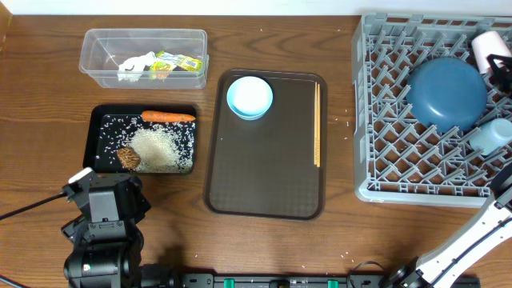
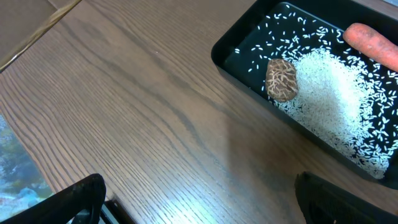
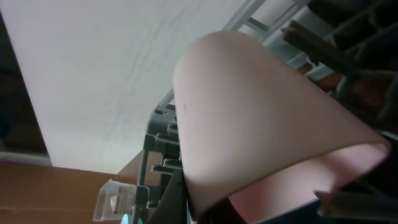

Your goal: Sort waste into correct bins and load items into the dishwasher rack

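My right gripper (image 3: 273, 205) is shut on the rim of the white cup (image 3: 261, 118), holding it over the far right corner of the grey dishwasher rack (image 1: 384, 120); the cup also shows in the overhead view (image 1: 485, 46). In the rack lie the dark blue dish (image 1: 446, 94) and the light blue cup (image 1: 490, 136). My left gripper (image 2: 199, 202) is open and empty over bare table, near the black tray (image 1: 100, 120) holding the carrot (image 1: 168, 117), rice (image 1: 160, 148) and brown lump (image 2: 282, 79). The clear tub (image 1: 100, 52) holds white paper (image 1: 134, 67) and wrappers (image 1: 178, 62).
The brown serving tray (image 1: 264, 176) lies mid-table, with the small light blue bowl (image 1: 250, 97) at its far end and the wooden chopsticks (image 1: 317, 124) along its right side. A few rice grains are scattered on the table by the rack.
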Tool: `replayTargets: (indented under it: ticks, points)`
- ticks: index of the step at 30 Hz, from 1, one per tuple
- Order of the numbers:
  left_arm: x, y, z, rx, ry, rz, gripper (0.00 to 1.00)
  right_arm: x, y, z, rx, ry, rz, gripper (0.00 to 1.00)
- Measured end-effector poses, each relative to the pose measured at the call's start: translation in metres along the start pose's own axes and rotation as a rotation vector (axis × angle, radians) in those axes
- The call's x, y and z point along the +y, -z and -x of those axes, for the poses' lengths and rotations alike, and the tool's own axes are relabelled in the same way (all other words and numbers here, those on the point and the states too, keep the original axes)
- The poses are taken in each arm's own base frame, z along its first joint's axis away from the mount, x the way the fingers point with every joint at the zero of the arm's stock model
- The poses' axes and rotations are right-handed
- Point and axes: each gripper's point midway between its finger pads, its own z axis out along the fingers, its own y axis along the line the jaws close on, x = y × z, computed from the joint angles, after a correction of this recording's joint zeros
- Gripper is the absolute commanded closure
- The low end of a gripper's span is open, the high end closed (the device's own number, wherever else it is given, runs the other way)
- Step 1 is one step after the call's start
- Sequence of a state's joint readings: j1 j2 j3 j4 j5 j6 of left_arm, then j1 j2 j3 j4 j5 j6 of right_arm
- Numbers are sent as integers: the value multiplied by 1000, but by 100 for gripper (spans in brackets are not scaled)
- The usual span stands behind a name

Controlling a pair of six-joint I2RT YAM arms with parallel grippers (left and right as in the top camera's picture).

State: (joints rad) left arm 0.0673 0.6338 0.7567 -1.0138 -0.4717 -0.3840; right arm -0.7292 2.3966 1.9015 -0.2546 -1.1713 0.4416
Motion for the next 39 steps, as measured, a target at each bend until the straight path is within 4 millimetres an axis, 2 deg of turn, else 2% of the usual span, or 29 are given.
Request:
replayTargets:
  ticks: [10,14,15,17,18,20,25,32,34,39]
  points:
    - [0,0,0,0,0,0,2,-2,5,-1,-1,-33,-23,99]
    - [0,0,0,0,0,0,2,-7,17,-4,-11,-115,-131,99]
    - [0,0,0,0,0,0,2,-8,22,-4,-19,-131,-177,96]
    - [0,0,0,0,0,0,2,-8,34,-5,-36,-158,-267,75]
    - [0,0,0,0,0,0,2,-7,43,-3,-52,-158,-318,74]
    - [0,0,0,0,1,0,2,-1,60,2,-86,-148,-406,78]
    - [0,0,0,0,0,0,2,20,91,11,-155,-119,-543,76]
    - [0,0,0,0,0,0,2,45,108,16,-201,-86,-601,71]
    - [0,0,0,0,0,0,2,57,114,19,-224,-63,-618,65]
    - [0,0,0,0,0,0,2,92,123,24,-271,60,-701,63]
